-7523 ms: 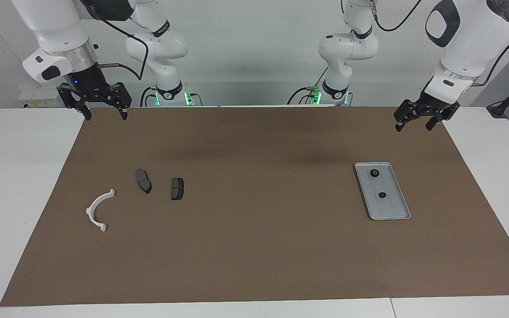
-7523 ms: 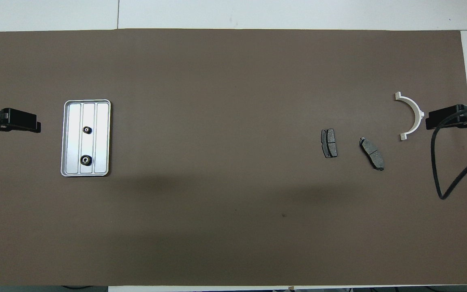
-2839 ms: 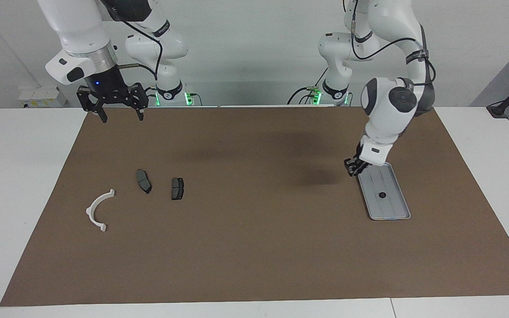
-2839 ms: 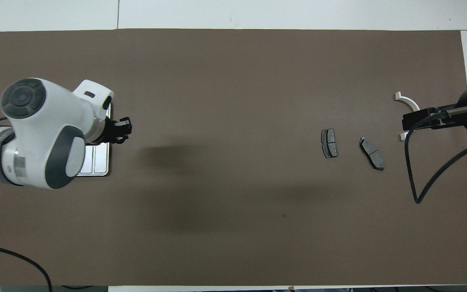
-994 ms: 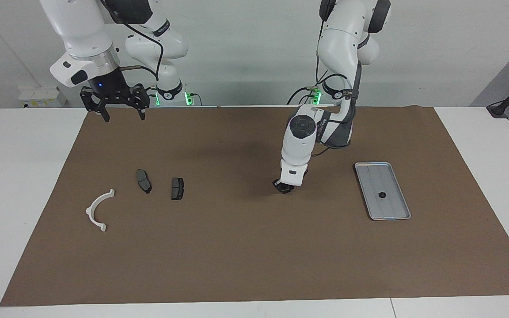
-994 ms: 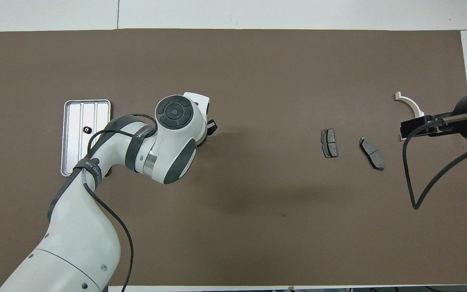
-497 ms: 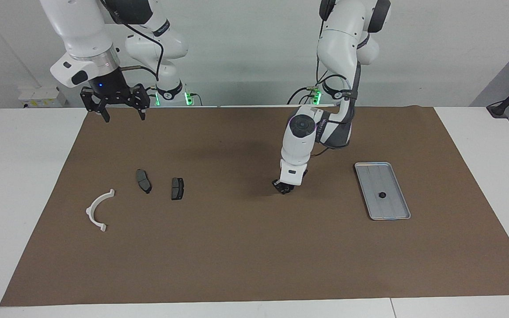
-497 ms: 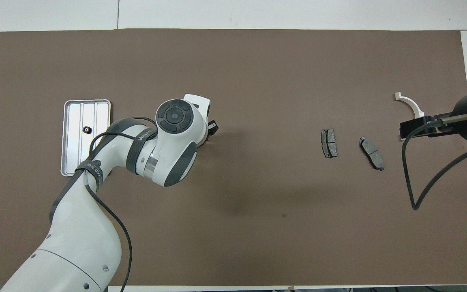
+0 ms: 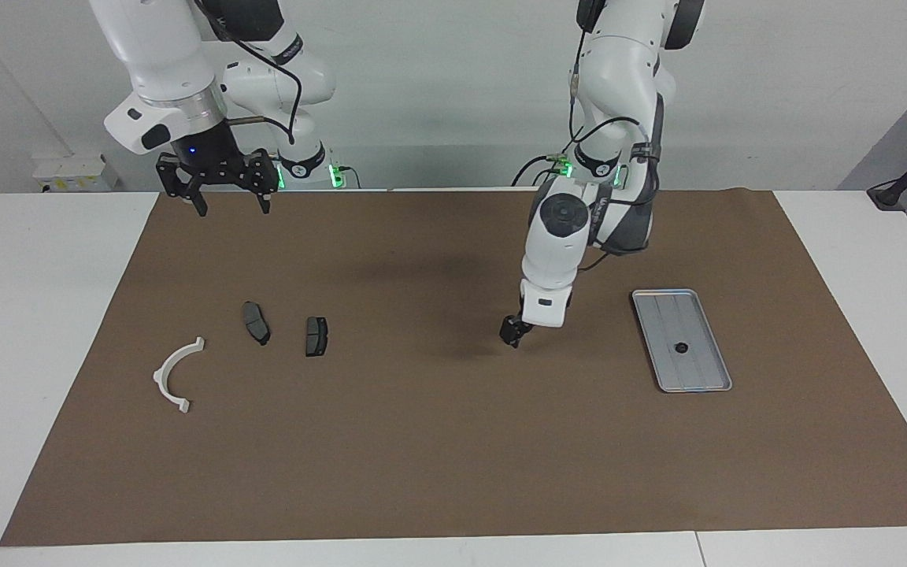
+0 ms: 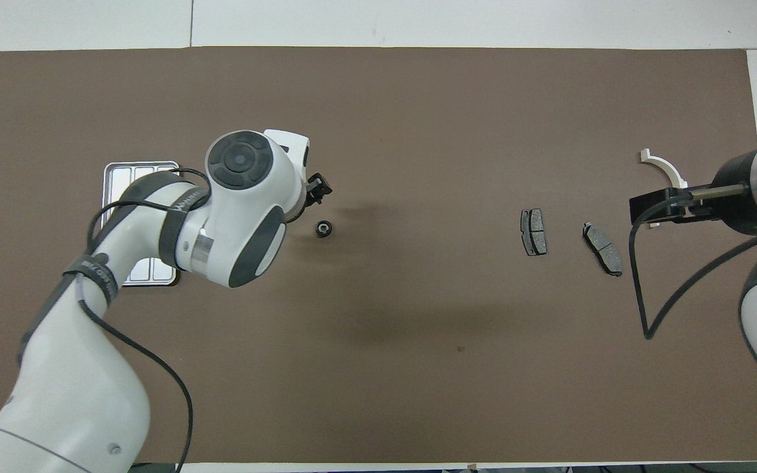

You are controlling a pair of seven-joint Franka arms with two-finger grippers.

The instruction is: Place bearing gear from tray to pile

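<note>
One small black bearing gear (image 10: 323,228) lies loose on the brown mat, about midway between the tray and the pile. My left gripper (image 10: 318,187) (image 9: 512,332) hangs just above it, open and holding nothing; in the facing view it hides that gear. A second bearing gear (image 9: 681,347) sits in the silver tray (image 9: 705,366), which the left arm mostly covers in the overhead view (image 10: 135,172). The pile is a white bracket (image 9: 174,374) (image 10: 664,167) and two dark pads (image 9: 256,322) (image 9: 316,335). My right gripper (image 9: 233,206) (image 10: 654,209) is open in the air over the mat's edge by its own base.
The brown mat (image 9: 422,457) covers most of the white table. The right arm's black cable (image 10: 641,289) loops over the mat near the pads (image 10: 533,231) (image 10: 603,248).
The left gripper opened, left the gear on the mat, then rose and drew back a little toward the tray. The right arm shifted slightly toward the table's middle.
</note>
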